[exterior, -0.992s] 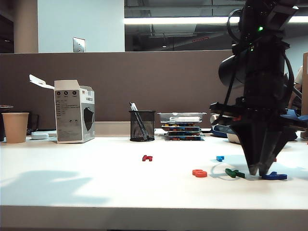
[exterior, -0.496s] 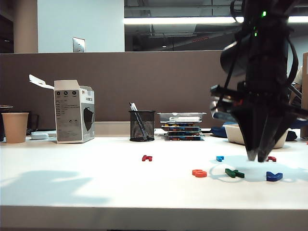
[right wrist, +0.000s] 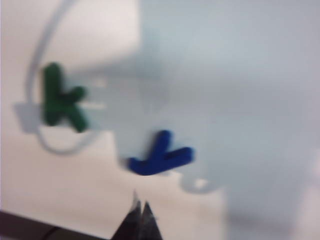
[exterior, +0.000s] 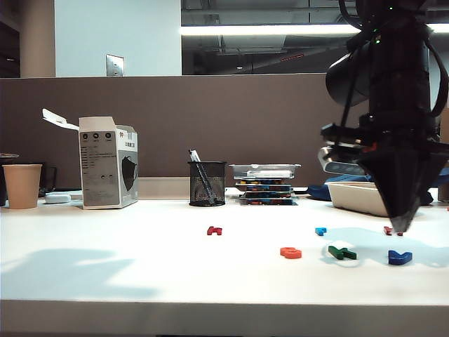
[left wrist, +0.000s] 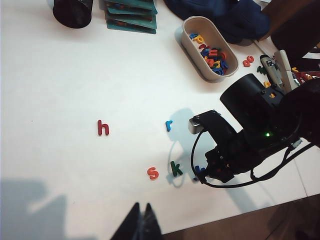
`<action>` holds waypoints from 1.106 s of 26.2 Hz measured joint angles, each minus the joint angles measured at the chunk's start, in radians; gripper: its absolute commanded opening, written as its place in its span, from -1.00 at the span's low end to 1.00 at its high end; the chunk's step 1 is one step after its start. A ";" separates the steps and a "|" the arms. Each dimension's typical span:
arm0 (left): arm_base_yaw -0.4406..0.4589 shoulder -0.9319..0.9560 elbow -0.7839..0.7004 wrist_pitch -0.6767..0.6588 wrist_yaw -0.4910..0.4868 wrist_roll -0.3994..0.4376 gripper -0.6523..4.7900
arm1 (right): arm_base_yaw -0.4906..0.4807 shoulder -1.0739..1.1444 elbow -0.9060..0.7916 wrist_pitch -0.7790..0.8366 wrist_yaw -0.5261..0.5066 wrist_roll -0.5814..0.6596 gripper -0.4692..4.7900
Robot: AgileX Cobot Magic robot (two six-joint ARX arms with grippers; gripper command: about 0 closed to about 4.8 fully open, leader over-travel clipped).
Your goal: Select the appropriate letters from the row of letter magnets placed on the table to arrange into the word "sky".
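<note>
Looking across the table (exterior: 140, 274), I see orange s (left wrist: 153, 173), green k (left wrist: 176, 168) and blue y (right wrist: 160, 155) lined up near its front edge: the y still needs straightening. Right gripper (exterior: 402, 226) hovers above them, jaws shut, empty; left gripper (left wrist: 141, 216), parked aside, likewise.

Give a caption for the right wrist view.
Shut right gripper above table, near blue y and green k.

Orange s (left wrist: 153, 173), green k (left wrist: 176, 168), blue y (right wrist: 161, 154) flat, side by side on table (exterior: 140, 267).
</note>
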 measured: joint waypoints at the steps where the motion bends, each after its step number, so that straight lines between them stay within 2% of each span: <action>1: 0.000 0.000 0.000 0.000 0.000 0.000 -0.78 | 0.000 0.000 0.000 0.000 0.020 0.000 -0.84; 6: 0.000 0.000 0.000 0.000 0.000 0.000 -0.78 | -0.011 0.000 -0.003 0.000 0.067 0.000 -0.84; 11: 0.000 0.000 0.000 0.000 0.000 0.000 -0.78 | -0.018 0.002 -0.037 0.002 0.071 0.000 -0.84; 18: 0.000 0.000 0.000 0.000 0.000 0.000 -0.78 | -0.018 0.004 -0.121 0.095 0.038 0.000 -0.84; 29: 0.000 0.000 0.000 0.000 0.000 0.000 -0.78 | -0.018 -0.002 -0.118 0.190 0.082 0.000 -0.84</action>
